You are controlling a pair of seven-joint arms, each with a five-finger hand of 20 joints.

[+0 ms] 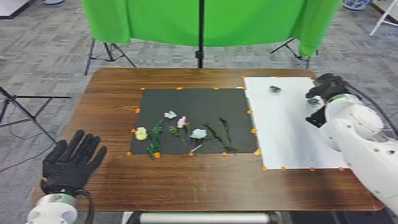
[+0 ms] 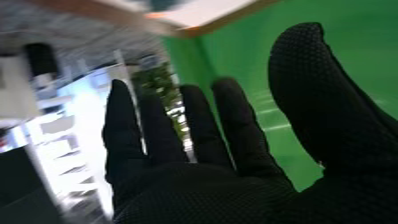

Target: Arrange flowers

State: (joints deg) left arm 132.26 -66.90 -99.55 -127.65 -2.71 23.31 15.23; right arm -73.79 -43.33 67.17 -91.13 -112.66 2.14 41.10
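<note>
In the head view my right hand [image 1: 329, 87] is at the white sheet's far right part, beside a small dark greenish object [image 1: 313, 101]. The right wrist view shows the right hand [image 2: 200, 192] open, fingers straight and thumb apart, holding nothing. My left hand [image 1: 67, 167] hovers over the table's left. On the black mat [image 1: 182, 97] are a yellow flower [image 1: 140, 133], a small white flower [image 1: 171, 114], a pink flower [image 1: 181, 122], a larger pale flower [image 1: 198, 133] and green stems [image 1: 216, 134]. A small grey object [image 1: 275, 89] rests on the white sheet [image 1: 284, 125].
Orange tape pieces [image 1: 253, 131] edge the mat and sheet on the brown table [image 1: 195, 185]. Behind the table, a green cloth [image 1: 160, 20] hangs by a black stand [image 1: 200, 52]. Another stand [image 1: 31, 115] is to the left.
</note>
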